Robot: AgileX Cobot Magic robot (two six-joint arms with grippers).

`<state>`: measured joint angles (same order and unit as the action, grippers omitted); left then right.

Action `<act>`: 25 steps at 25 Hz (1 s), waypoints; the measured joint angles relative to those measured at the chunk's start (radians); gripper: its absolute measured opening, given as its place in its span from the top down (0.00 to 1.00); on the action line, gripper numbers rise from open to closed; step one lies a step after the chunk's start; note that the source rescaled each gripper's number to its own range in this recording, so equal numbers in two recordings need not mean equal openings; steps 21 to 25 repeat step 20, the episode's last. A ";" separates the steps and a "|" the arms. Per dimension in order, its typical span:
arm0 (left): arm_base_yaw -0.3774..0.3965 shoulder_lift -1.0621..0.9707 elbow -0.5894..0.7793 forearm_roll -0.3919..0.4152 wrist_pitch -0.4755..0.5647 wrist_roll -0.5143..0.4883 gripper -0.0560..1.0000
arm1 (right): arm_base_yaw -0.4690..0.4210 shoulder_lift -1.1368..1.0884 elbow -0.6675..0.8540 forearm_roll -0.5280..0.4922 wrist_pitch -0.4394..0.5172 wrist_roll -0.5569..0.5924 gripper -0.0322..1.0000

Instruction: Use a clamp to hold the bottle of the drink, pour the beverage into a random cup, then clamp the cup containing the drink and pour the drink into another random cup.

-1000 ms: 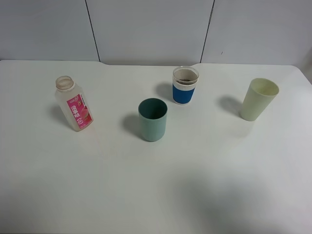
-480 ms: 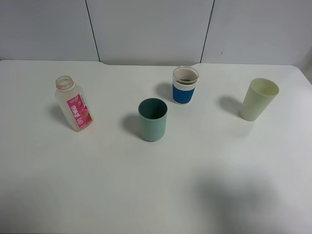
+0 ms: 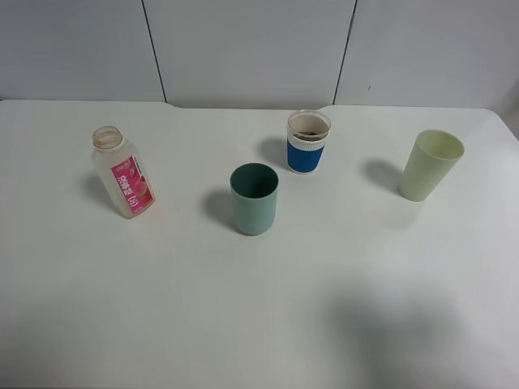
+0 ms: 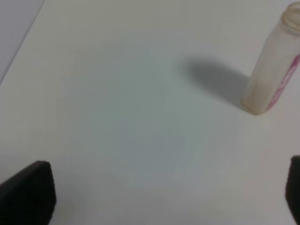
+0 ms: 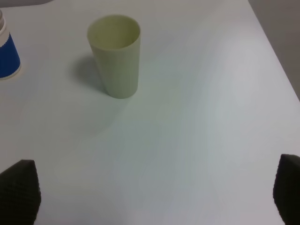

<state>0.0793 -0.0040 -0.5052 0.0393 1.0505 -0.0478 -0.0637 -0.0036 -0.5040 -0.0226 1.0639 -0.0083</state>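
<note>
Where you look down from the high camera, a white table [image 3: 259, 324] runs back to a grey panelled wall [image 3: 243, 49]; the bottle [image 3: 123, 173] stands at left, the teal cup [image 3: 254, 198] mid-table, the blue-banded cup [image 3: 308, 142] behind it, the pale yellow-green cup [image 3: 431, 165] at right, all upright and apart. Your left wrist view: left gripper [image 4: 164, 197] jaws spread wide over bare tabletop, bottle well ahead. Your right wrist view: right gripper [image 5: 154, 197] likewise spread, empty, pale cup ahead.

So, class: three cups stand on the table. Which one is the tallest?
The pale yellow-green cup, far right in the high view. It is taller and more tapered than the teal tumbler and the blue-banded cup.
</note>
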 joint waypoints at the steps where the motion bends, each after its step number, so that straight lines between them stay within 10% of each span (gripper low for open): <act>1: 0.000 0.000 0.000 0.000 0.000 0.000 0.00 | 0.000 0.000 0.000 0.000 0.000 0.000 0.00; 25: 0.000 0.000 0.000 0.000 0.000 0.000 0.00 | 0.000 0.000 0.000 -0.001 0.000 0.000 0.00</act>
